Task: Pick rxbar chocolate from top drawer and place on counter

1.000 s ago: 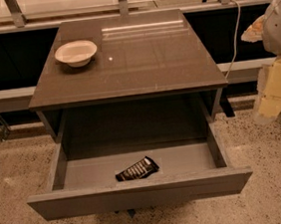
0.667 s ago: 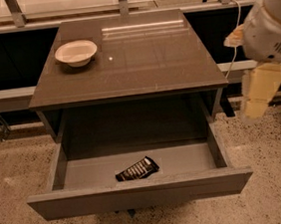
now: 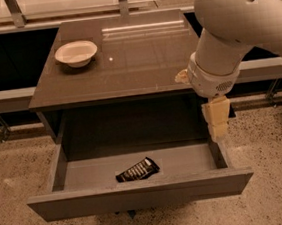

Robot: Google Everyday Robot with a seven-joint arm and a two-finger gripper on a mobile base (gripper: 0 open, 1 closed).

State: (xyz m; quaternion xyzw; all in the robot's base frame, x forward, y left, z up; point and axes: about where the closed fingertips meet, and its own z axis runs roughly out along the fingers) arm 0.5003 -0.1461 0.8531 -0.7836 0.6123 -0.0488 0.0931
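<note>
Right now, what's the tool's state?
Tool: cannot be told, open or closed; it hangs over the top drawer's right side, apart from the rxbar chocolate on the drawer floor.

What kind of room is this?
Probably a kitchen-like test room: a counter with a bowl, an open drawer holding a snack bar, and a gripper above the drawer's right edge.

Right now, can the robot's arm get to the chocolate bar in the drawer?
Probably yes. The drawer is open, nothing covers the bar, and the gripper hangs at the drawer's right side, to the right of the bar.
</note>
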